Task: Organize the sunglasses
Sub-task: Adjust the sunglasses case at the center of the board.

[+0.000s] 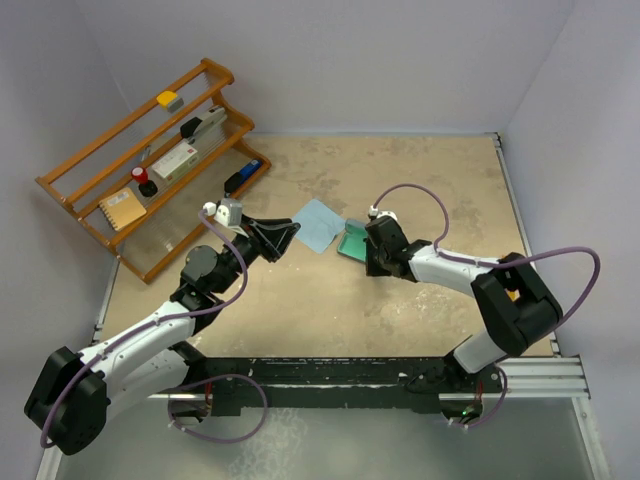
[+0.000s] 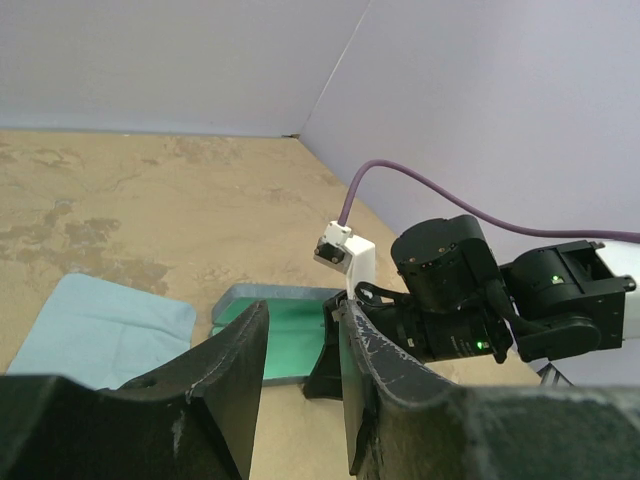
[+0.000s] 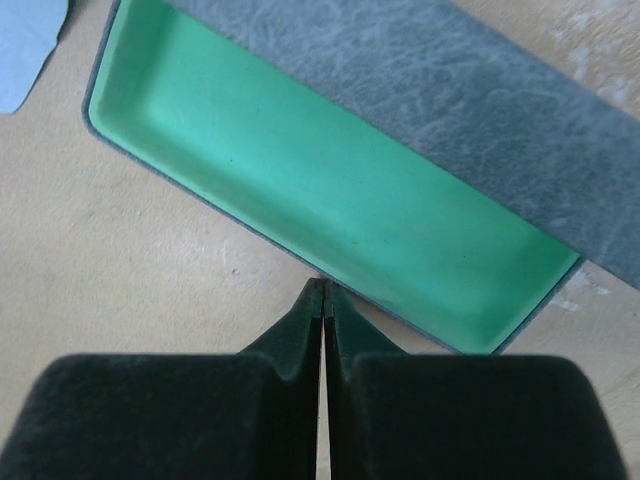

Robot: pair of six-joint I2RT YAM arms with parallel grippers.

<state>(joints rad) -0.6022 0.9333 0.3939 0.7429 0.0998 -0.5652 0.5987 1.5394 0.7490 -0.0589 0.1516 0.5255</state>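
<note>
The right fingers (image 3: 290,345) are pressed together, their tips at the near rim of the open case (image 3: 300,190). Its green tray lies face up on the worktop (image 1: 430,180), with the grey lid (image 3: 450,110) raised over its far side. The left fingers (image 2: 225,370) are spread, hovering above the worktop and pointing toward the case. A blue cloth (image 2: 100,325) lies just beside the case.

One grey leather-look glasses case (image 1: 355,243), green-lined, open. One pale blue cleaning cloth (image 1: 318,227). One orange wooden tiered rack (image 1: 120,125); six small objects (image 1: 175,160) on it. Two black-and-white robot arms (image 1: 130,350) (image 1: 450,268).
</note>
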